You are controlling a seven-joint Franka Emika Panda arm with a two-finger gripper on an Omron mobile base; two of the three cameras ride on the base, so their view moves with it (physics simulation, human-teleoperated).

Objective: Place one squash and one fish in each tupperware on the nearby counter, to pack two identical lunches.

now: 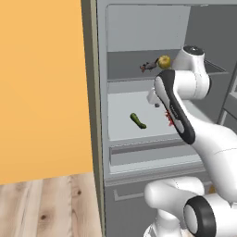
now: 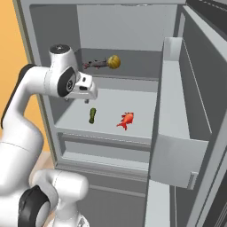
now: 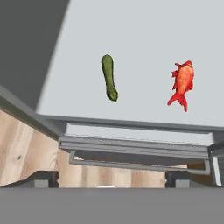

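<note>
Inside the open fridge (image 2: 177, 111), on its middle shelf (image 2: 111, 103), we find the green squash (image 2: 92, 115) and the red fish (image 2: 126, 120) lying near each other but apart, the squash on the side of the shelf nearer the hinge-free wall. Above that shelf, at its front edge, our gripper (image 3: 111, 180) hangs with its jaws spread wide and nothing between them. From the hand's camera the squash lies ahead and slightly left of centre, its long axis running roughly away from the hand, front to back of the shelf; the fish lies ahead to the right. One shelf up, toward the back, the yellow squash (image 2: 114, 61) sits touching or just beside the grey fish (image 2: 95, 64). We judge the green squash the nearer pick, calling for jaws turned across its slim body.
</note>
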